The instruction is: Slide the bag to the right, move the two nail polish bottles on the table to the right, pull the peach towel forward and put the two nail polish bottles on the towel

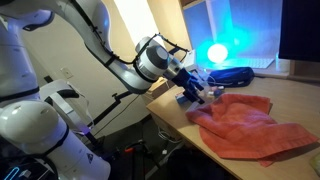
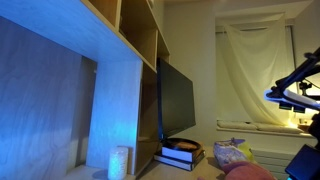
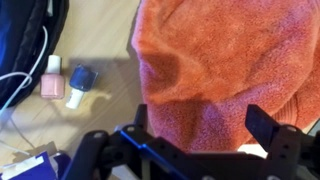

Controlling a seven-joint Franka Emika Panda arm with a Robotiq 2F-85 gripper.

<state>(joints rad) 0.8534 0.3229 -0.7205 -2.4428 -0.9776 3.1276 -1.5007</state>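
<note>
Black soft fabric bag (image 3: 22, 40) fills the top left corner of the wrist view; its inside is not shown. Just beside it, on the light wooden table (image 3: 100, 25), two small bottles lie side by side: a pale pink nail polish bottle with a white cap (image 3: 52, 82) and a dark blue nail polish bottle (image 3: 80, 78). Both sit on bare wood near the edge of the rumpled peach terry towel (image 3: 220, 70), not on it. The black Robotiq gripper (image 3: 200, 140) hangs over the towel's near edge, jaws spread wide apart above the cloth and holding nothing. In an exterior view a bright blue light (image 1: 215, 52) glows behind the bag, and the towel covers the table in front of the gripper.
</note>
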